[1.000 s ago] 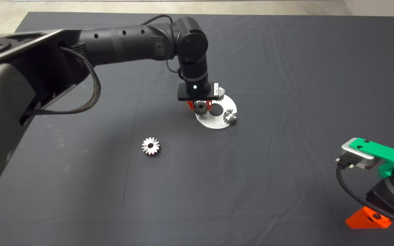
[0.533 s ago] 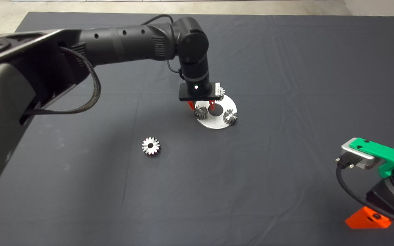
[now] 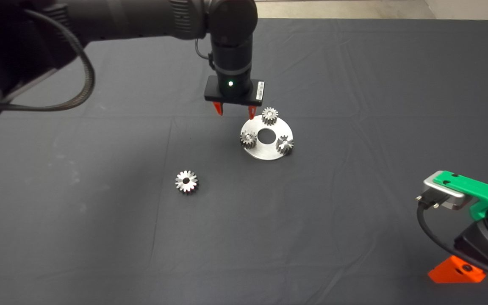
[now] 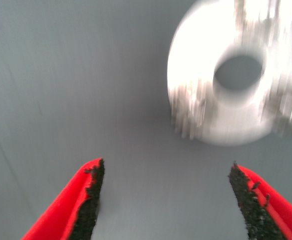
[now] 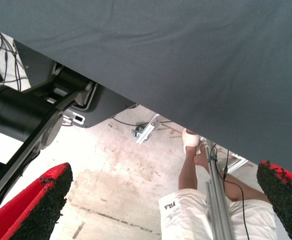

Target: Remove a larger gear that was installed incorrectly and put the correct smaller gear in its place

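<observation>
The larger gear (image 3: 187,181), wide with long teeth, lies flat on the dark mat, left of and nearer than the round silver plate (image 3: 265,152). The smaller gear (image 3: 248,138) sits on the plate's left side, and two matching small gears (image 3: 270,115) (image 3: 285,144) sit on the same plate. My left gripper (image 3: 234,111) hangs open above the mat just behind the plate's left edge, holding nothing. In the left wrist view the left gripper (image 4: 165,200) has its pads wide apart, with the blurred plate (image 4: 195,50) beyond them. My right gripper (image 3: 456,271) is parked at the lower right.
The right wrist view looks past the mat's edge (image 5: 150,107) to the floor. It shows the robot's base (image 5: 16,117), a metal frame (image 5: 215,200) and a person's leg (image 5: 190,170) in white shorts. Its red fingers (image 5: 41,205) stand far apart.
The left gripper was around the smaller gear at the plate's left side. It has let go, opened, and risen up and back, leaving that gear on the plate. The right arm has not moved.
</observation>
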